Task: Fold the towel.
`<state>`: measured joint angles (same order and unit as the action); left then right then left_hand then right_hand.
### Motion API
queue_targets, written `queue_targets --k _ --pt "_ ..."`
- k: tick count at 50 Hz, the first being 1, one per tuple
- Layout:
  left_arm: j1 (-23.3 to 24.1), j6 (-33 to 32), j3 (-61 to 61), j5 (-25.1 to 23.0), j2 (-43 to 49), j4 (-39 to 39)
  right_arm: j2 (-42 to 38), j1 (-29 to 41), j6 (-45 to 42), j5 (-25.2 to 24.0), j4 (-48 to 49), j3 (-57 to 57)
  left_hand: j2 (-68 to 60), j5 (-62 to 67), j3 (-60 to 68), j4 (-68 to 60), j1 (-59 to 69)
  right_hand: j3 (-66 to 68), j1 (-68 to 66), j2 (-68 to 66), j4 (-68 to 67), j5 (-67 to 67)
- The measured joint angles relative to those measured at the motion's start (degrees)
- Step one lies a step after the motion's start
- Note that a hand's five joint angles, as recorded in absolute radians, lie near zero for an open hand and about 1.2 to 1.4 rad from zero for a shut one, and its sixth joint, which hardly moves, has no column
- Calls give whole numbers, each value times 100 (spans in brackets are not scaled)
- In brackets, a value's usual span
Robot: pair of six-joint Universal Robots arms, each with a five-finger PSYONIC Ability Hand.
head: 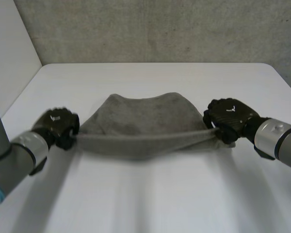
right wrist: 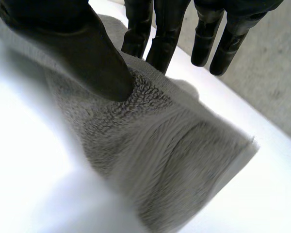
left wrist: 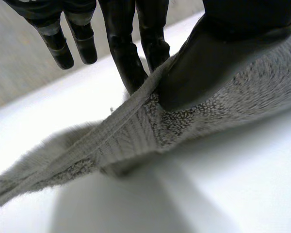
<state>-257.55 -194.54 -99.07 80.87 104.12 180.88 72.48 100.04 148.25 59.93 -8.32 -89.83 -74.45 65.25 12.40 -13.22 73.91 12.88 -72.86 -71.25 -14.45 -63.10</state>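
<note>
You see one grey towel (head: 140, 119) on one white table (head: 150, 194), near edge pulled tight between two hands. Left hand (head: 58, 127) pinches left corner, right hand (head: 229, 118) pinches right corner.

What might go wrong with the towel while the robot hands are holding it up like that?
The left hand and right hand each pinch only a small bit of the near edge of the towel, so an end might slip out. The edge is stretched between them; if one hand moves ahead, the fold may go crooked. The far part of the towel lies on the table and might drag along.
</note>
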Motion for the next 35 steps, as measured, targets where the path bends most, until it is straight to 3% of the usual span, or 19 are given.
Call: queue_targets --k 9,14,18,22,27,35 --pt "0 -309 1786 -259 734 106 -943 238 -584 248 95 2177 -87 0 0 0 0 0 -3 -56 0 -10" --pt "79 -349 3033 -316 1119 414 -1292 513 -397 847 745 3883 -150 0 0 0 0 0 -79 -338 0 -168" --pt "179 -254 3709 -307 967 1253 -1123 715 167 1273 1760 4643 -166 0 0 0 0 0 -115 -360 0 -232" --pt "214 -28 3646 -332 444 2090 -658 748 825 1296 2481 4429 -173 27 0 0 0 0 -130 -362 0 -315" --pt "140 247 2917 -494 -33 2718 -241 603 1266 898 2678 3422 -176 54 0 0 0 0 -132 -379 0 -339" --pt "-260 5 1449 -897 231 2827 -184 242 720 315 2102 1499 -177 54 0 0 0 0 -136 -386 0 -339"
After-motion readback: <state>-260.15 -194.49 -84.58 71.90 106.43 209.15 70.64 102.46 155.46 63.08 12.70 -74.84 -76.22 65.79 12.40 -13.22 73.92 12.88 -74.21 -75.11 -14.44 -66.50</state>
